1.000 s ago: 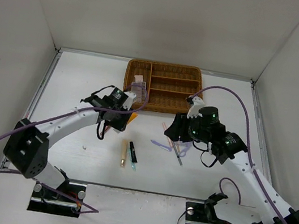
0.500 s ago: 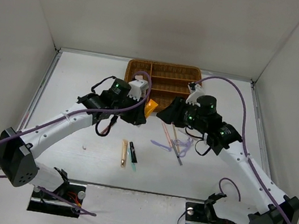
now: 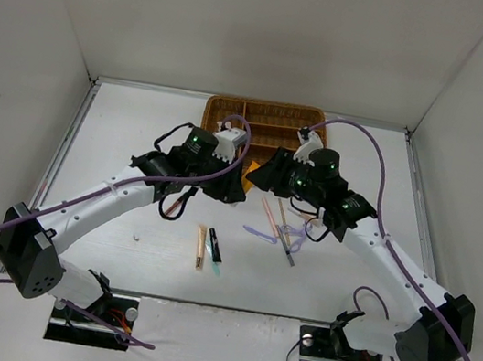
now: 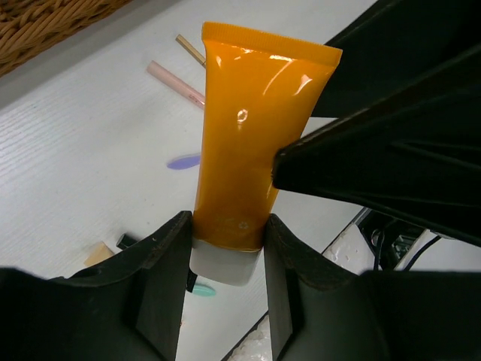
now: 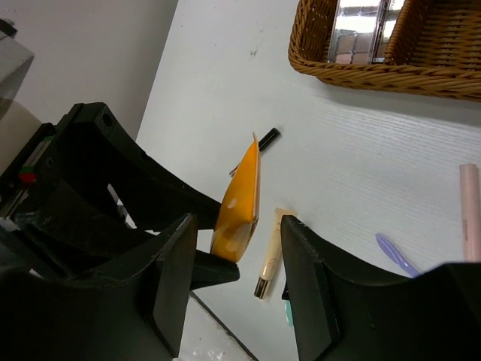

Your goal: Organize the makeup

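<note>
My left gripper (image 4: 225,259) is shut on the orange tube (image 4: 255,143), gripping its white cap end and holding it above the table. In the top view the left gripper (image 3: 233,187) and right gripper (image 3: 256,174) meet just in front of the wicker tray (image 3: 265,120), and the tube is partly hidden between them. My right gripper (image 5: 237,226) is open, with its jaws on either side of the orange tube (image 5: 242,192) and not touching it. The right gripper's dark finger (image 4: 391,150) shows beside the tube in the left wrist view.
On the table lie a beige tube (image 3: 200,246), a black pen, a mint tool, a pink pencil (image 3: 269,215) and a lilac tool (image 3: 288,236). The wicker tray (image 5: 391,71) holds a mirrored palette (image 5: 361,30). White walls stand on both sides.
My left gripper has carried the orange tube to the right. My right gripper has moved left towards it, and its open jaws now stand around the tube.
</note>
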You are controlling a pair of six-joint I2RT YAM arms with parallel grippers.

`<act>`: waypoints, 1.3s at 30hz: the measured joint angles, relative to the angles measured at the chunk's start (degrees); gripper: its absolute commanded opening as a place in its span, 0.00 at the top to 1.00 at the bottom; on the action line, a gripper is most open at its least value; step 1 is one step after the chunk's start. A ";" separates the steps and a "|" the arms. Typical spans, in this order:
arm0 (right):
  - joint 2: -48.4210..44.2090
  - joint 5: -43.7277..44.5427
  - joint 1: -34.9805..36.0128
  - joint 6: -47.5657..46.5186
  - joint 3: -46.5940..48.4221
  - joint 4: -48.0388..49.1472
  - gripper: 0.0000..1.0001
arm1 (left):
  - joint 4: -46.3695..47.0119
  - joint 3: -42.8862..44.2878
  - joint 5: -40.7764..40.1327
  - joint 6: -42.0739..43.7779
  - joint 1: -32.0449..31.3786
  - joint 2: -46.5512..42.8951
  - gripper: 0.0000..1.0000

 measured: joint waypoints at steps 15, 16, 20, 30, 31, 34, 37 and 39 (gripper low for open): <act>1.36 -0.20 0.31 -0.07 -1.68 2.71 1.00 | 0.46 0.72 -0.76 -1.05 -1.68 0.92 0.97; 1.44 -0.17 0.31 -0.02 -1.68 2.91 1.00 | 0.50 0.72 -0.96 -1.07 -1.68 0.92 0.90; 1.84 -0.13 0.07 -0.17 -1.66 3.34 1.00 | 0.50 0.72 -1.88 -1.05 -1.68 0.92 0.43; 12.00 2.08 -6.56 0.50 7.54 2.86 1.00 | -2.93 -2.73 -6.54 0.79 6.84 -7.23 0.01; 13.66 2.51 -7.13 1.05 9.40 3.23 1.00 | -3.52 -3.02 -6.95 1.40 8.44 -8.39 0.01; 18.49 4.00 -9.01 2.99 14.23 3.80 1.00 | -4.94 -4.66 -8.35 3.28 13.20 -11.67 0.01; 23.98 6.29 -10.36 4.87 19.28 4.33 1.00 | -5.75 -8.17 -8.92 4.66 16.39 -14.32 0.01; 27.61 8.28 -11.10 6.36 22.34 4.57 1.00 | -6.19 -10.84 -8.90 5.22 17.73 -15.50 0.00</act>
